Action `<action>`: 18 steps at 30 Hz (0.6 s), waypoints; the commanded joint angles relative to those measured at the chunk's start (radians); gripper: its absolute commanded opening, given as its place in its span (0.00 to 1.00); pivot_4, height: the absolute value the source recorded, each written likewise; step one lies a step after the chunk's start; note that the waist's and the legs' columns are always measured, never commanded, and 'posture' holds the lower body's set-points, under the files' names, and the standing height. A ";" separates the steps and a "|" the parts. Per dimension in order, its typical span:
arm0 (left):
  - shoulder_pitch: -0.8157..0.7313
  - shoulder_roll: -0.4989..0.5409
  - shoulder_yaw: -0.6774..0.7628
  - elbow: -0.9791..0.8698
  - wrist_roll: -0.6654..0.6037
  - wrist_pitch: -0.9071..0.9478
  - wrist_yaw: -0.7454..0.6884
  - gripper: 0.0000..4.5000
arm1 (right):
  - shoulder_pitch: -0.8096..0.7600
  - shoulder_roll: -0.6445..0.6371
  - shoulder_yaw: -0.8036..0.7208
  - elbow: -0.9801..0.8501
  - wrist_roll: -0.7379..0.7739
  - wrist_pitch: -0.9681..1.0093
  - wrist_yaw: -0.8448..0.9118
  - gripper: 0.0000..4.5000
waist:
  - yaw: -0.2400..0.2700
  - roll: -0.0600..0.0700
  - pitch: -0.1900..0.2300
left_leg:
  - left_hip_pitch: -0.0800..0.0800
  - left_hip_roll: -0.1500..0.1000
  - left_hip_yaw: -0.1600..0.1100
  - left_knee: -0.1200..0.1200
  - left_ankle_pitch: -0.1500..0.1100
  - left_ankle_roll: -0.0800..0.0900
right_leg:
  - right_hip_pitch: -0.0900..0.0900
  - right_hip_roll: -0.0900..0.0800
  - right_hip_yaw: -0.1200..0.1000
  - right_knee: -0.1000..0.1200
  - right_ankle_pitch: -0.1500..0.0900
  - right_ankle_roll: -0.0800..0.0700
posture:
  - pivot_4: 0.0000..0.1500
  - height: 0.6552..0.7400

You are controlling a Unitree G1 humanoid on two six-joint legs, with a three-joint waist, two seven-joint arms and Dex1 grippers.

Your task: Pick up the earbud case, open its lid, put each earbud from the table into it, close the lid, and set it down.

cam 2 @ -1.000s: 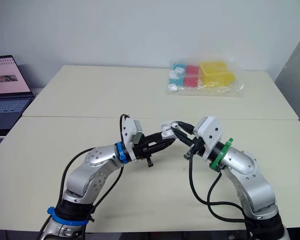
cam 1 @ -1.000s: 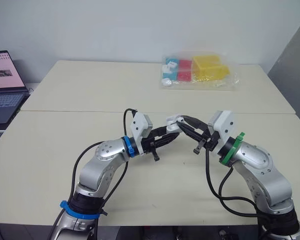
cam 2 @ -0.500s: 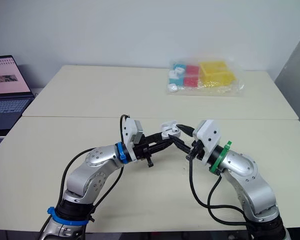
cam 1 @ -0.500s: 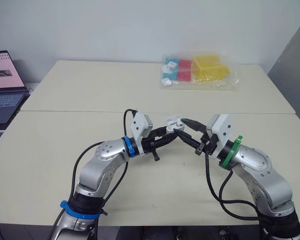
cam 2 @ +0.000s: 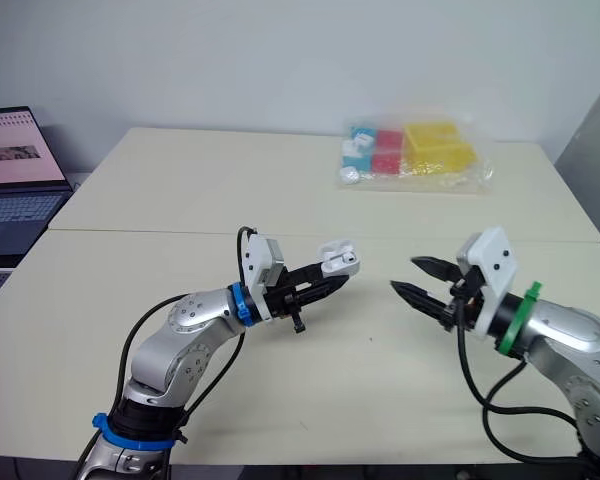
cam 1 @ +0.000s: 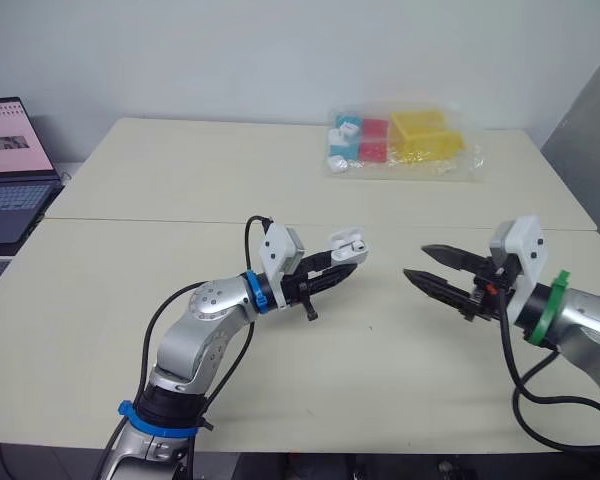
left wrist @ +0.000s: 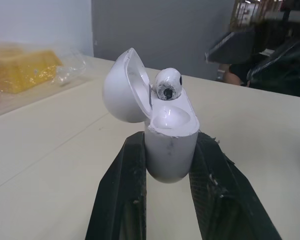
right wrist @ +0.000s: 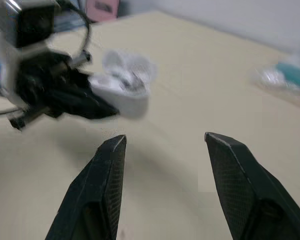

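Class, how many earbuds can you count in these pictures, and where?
1. The earbud sits in the open earbud case held by the left gripper. Others may be hidden.

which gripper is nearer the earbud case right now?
Left. The left gripper is clamped on the earbud case, lid open; the right gripper hangs open off to its right, apart from it.

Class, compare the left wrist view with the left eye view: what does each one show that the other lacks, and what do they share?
The left wrist view adds the inside of the open case: one earbud is seated, and the socket beside it is empty. The left eye view adds the laptop at the left end of the table. Both share the left pincer clamping the case, lid up, the right pincer's open fingers apart from it, and the bag of coloured blocks.
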 commanded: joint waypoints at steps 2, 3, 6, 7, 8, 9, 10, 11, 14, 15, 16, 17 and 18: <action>-0.001 0.006 -0.002 -0.026 0.004 -0.028 -0.007 0.17 | -0.038 -0.001 0.199 0.075 -0.230 0.034 -0.189 0.57 | -0.006 0.000 0.000 | 0.000 0.000 0.000 0.000 0.000 0.000 | 0.000 0.000 0.001 0.001 0.000 0.000 | 1.00 0.97; -0.002 0.007 -0.003 -0.026 0.004 -0.028 -0.009 0.17 | -0.049 -0.003 0.226 0.087 -0.240 0.059 -0.196 0.57 | -0.007 0.000 0.000 | 0.001 0.000 0.000 0.000 0.000 0.000 | 0.000 0.000 0.001 0.001 0.000 0.000 | 1.00 0.97; -0.001 0.012 -0.008 -0.026 0.008 -0.032 -0.012 0.17 | -0.112 0.093 0.305 0.196 -0.342 0.043 -0.304 0.57 | -0.007 0.000 0.000 | 0.000 0.000 0.001 0.000 0.000 0.000 | -0.002 0.001 0.001 0.002 0.000 0.000 | 1.00 0.97; -0.001 0.014 -0.010 -0.025 0.011 -0.035 -0.015 0.17 | -0.128 0.113 0.334 0.234 -0.383 0.019 -0.325 0.57 | -0.007 0.000 0.000 | -0.001 0.001 0.001 0.000 0.000 0.000 | -0.003 0.002 0.001 0.002 0.000 0.000 | 1.00 0.97; -0.002 0.014 -0.011 -0.026 0.012 -0.035 -0.015 0.17 | -0.140 0.132 0.354 0.273 -0.414 0.002 -0.338 0.57 | -0.006 0.000 0.000 | -0.001 0.001 0.001 0.000 0.000 0.000 | -0.003 0.002 0.001 0.002 0.000 0.000 | 1.00 0.97; -0.001 0.014 -0.011 -0.027 0.012 -0.035 -0.015 0.17 | -0.150 0.155 0.360 0.305 -0.438 -0.019 -0.351 0.57 | -0.005 0.000 0.000 | -0.003 0.000 0.001 0.000 0.000 0.000 | -0.004 0.002 0.001 0.002 0.000 0.000 | 1.00 0.97; 0.000 0.013 -0.012 -0.029 0.011 -0.034 -0.015 0.17 | -0.154 0.174 0.359 0.325 -0.452 -0.029 -0.360 0.57 | -0.004 0.000 0.000 | -0.004 0.001 0.001 0.000 0.000 0.000 | -0.006 0.002 0.001 0.002 0.000 0.000 | 1.00 0.97; 0.002 0.014 -0.012 -0.031 0.011 -0.033 -0.015 0.17 | -0.159 0.190 0.361 0.340 -0.461 -0.037 -0.360 0.57 | -0.001 0.000 0.000 | -0.007 0.000 0.001 0.000 0.000 0.000 | -0.009 0.002 0.002 0.002 0.000 0.000 | 1.00 0.97; 0.008 0.020 -0.013 -0.031 0.015 -0.040 -0.017 0.17 | -0.167 0.226 0.358 0.368 -0.484 -0.033 -0.363 0.57 | 0.000 0.000 0.000 | -0.009 0.000 0.001 0.000 0.000 0.000 | -0.010 0.001 0.002 0.002 0.000 0.000 | 1.00 0.97; 0.010 0.021 -0.013 -0.031 0.016 -0.041 -0.019 0.17 | -0.166 0.234 0.358 0.383 -0.496 -0.028 -0.369 0.57 | 0.000 0.000 0.000 | -0.009 0.000 0.002 0.000 0.000 0.000 | -0.010 0.001 0.002 0.001 0.000 0.001 | 1.00 0.97; 0.011 0.022 -0.012 -0.030 0.016 -0.041 -0.018 0.17 | -0.161 0.243 0.354 0.395 -0.506 -0.022 -0.379 0.57 | 0.000 0.000 0.000 | -0.009 0.000 0.002 0.000 0.000 0.000 | -0.010 0.001 0.002 0.001 0.000 0.001 | 1.00 0.97; 0.012 0.022 -0.012 -0.033 0.016 -0.040 -0.017 0.17 | -0.155 0.249 0.350 0.400 -0.514 -0.019 -0.383 0.57 | 0.000 0.000 0.000 | -0.009 0.000 0.002 0.000 0.000 0.000 | -0.010 0.001 0.002 0.001 0.000 0.001 | 1.00 0.97; 0.014 0.022 -0.012 -0.035 0.015 -0.039 -0.016 0.17 | -0.146 0.253 0.345 0.393 -0.516 -0.007 -0.383 0.57 | 0.000 0.000 0.000 | -0.009 0.000 0.002 0.000 0.000 0.000 | -0.010 0.001 0.002 0.001 0.000 0.001 | 1.00 0.97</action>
